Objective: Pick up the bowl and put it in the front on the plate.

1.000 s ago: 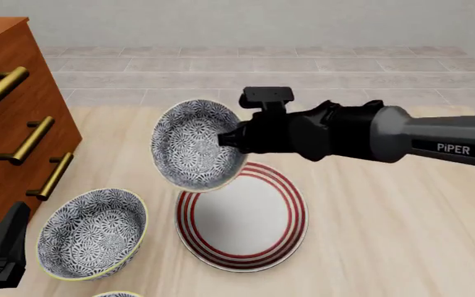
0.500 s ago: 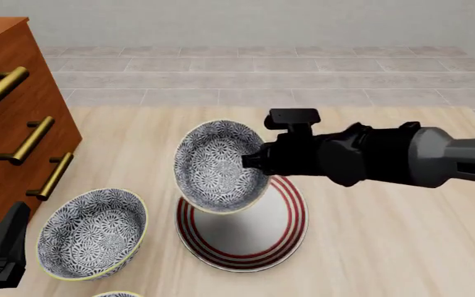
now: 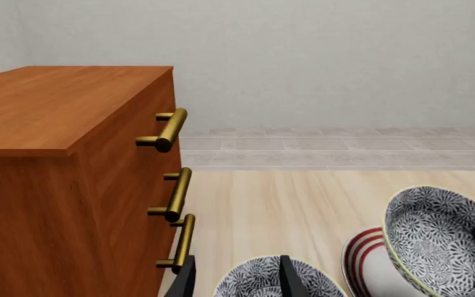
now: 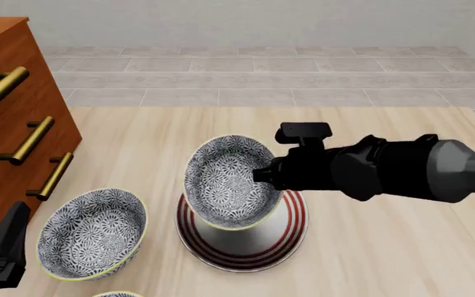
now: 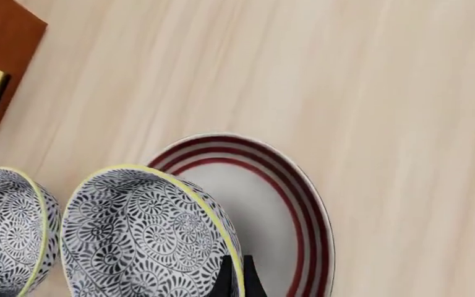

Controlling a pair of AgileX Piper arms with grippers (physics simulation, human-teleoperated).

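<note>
The bowl [image 4: 227, 182], blue-and-white floral with a pale yellow rim, hangs tilted on its side over the left half of the red-ringed white plate [image 4: 294, 224]. My right gripper [image 4: 262, 175] is shut on the bowl's rim. In the right wrist view its fingertips [image 5: 223, 279] pinch that rim, with the bowl [image 5: 138, 238] in front of the plate [image 5: 299, 204]. I cannot tell whether the bowl touches the plate. My left gripper [image 3: 235, 281] is open and empty at the near left, left of a second bowl. The left wrist view also catches the held bowl [image 3: 435, 241].
A second, wider floral bowl [image 4: 93, 234] stands left of the plate. A sliver of a third one [image 4: 118, 294] shows at the front edge. A wooden dresser [image 4: 15, 124] with brass handles fills the left side. Bare table lies right of the plate.
My right gripper has carried the bowl down and to the right, from above the plate's far-left edge to low over the plate. The left arm has not moved.
</note>
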